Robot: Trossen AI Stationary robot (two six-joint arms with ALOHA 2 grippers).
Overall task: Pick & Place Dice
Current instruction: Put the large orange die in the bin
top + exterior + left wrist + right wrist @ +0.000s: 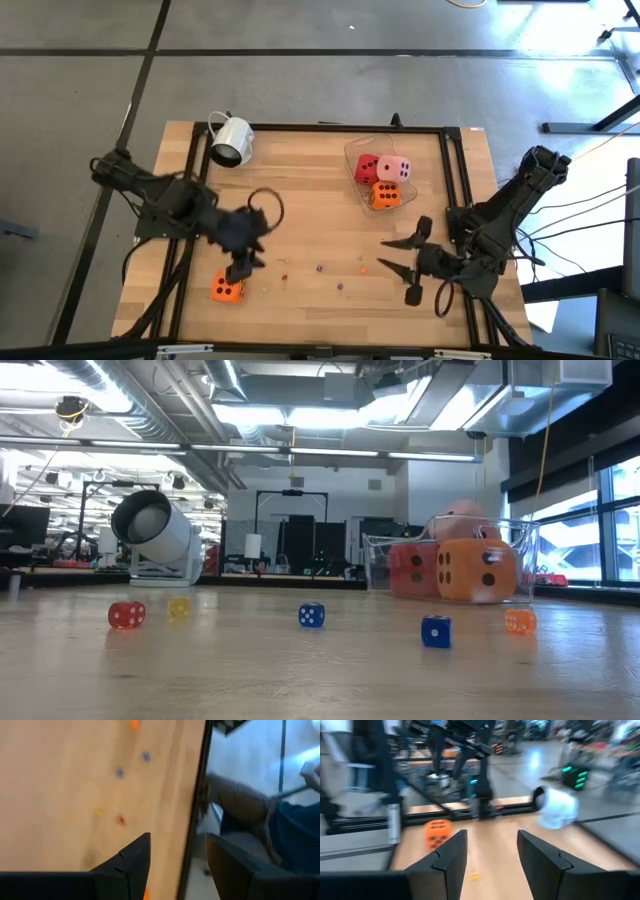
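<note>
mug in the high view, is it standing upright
No, the mug lies on its side near the table's far left corner, its open mouth facing the near-left.

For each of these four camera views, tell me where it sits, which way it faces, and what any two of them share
High view: overhead, straight down on the table; both arms show.
Low view: table-top height, level toward the clear container and mug; no arm shows.
Left wrist view: on the left arm, down at the wood; own fingers show.
Right wrist view: on the right arm, across the table; own fingers show.
Shared: high and right wrist both see the lone orange die.
</note>
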